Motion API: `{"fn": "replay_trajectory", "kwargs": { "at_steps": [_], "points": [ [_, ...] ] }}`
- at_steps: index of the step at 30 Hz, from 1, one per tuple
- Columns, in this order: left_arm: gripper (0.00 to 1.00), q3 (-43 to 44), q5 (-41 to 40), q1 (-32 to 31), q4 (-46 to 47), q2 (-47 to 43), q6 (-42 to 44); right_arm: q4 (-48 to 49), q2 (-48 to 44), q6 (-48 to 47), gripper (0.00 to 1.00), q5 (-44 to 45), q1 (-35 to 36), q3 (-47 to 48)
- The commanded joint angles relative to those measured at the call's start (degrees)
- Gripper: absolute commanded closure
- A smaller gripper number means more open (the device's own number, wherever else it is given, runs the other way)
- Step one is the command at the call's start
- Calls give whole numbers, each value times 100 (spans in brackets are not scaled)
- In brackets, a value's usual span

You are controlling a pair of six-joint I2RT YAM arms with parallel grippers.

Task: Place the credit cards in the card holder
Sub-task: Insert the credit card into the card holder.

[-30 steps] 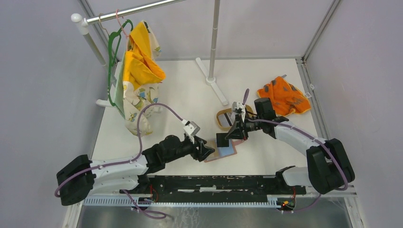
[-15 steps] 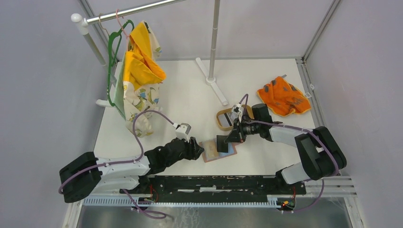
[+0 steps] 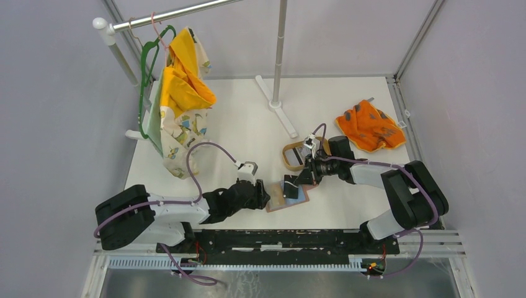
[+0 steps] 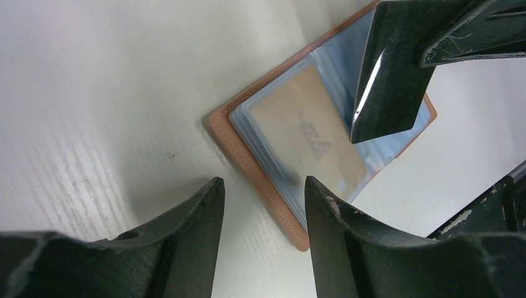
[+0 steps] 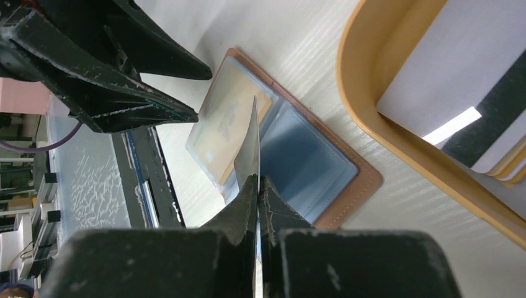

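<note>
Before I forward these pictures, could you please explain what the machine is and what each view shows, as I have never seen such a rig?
These are two robot arms bolted at a white table's near edge, each ending in a two-finger gripper. The wide picture comes from a fixed camera above; the two close-ups come from cameras on the wrists. On the table lie an open reddish-brown leather-like card holder with blue-grey pockets, one holding a yellowish card, an oval light-wood tray with further cards, and a crumpled orange cloth. The right gripper is shut on a thin black plastic card over the holder; the left gripper is open and empty near its edge.
</note>
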Motion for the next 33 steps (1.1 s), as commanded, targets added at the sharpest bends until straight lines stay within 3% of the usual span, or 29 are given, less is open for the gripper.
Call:
{"fn": "replay_trajectory", "kwargs": {
  "at_steps": [1, 11, 23, 33],
  "points": [
    [43, 379, -335, -115, -204, 292, -237, -28, 1, -26, 100, 469, -36, -29],
    [52, 758, -736, -205, -870, 673, -337, -172, 80, -152, 100, 523, 80, 32],
    [66, 914, -813, -213, -984, 1107, -372, 197, -404, 74, 100, -294, -173, -7],
    [68, 896, -821, -229, -984, 1125, -460, 308, -183, 325, 100, -151, -151, -121]
  ]
}}
